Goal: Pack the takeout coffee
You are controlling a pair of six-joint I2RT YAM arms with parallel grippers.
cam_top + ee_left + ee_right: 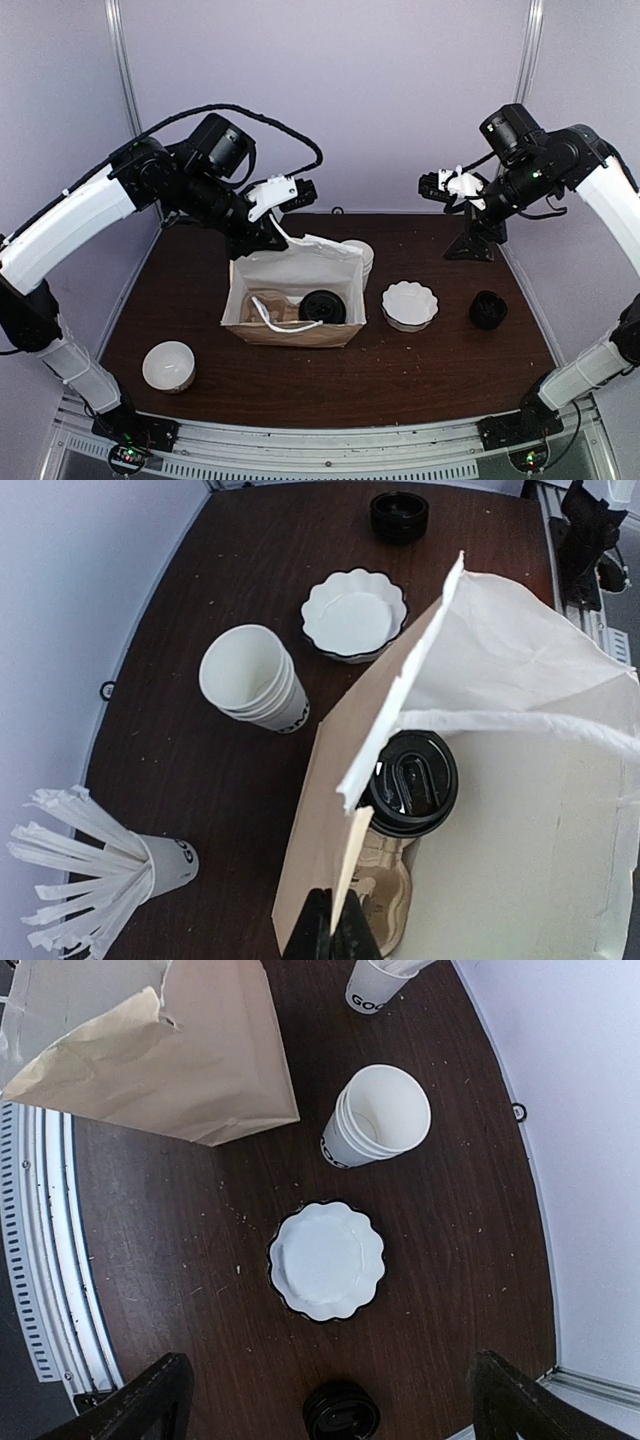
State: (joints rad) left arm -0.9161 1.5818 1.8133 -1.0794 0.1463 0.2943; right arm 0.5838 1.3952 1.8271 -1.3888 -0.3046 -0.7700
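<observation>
Where the bag (290, 275) stands open-mouthed at the middle of the surface (420, 380), the coffee (410, 780) sits upright inside it. Only its black domed lid shows from above, toward the bag's right side in the top view. Left pincer (330, 935): jaws closed tight on the bag's upper paper edge at the far side, with a strip of that edge nipped between the fingers. A white cord handle (520, 720) crosses the bag's mouth. Right pincer (443, 186): jaws spread wide, nothing in them, held in the air over the far right of the surface, well apart from the bag. Cup stack (378, 1115): lidless white paper cups, nested, just beside the bag's far right corner. Dish (326, 1260): white, scalloped rim, right of the bag and apart from it. Lids (487, 310): black, stacked, right of the dish. Printed cup (165, 865): holds white paper-wrapped sticks, at the far edge. White bowl (168, 365): alone at the near left.
</observation>
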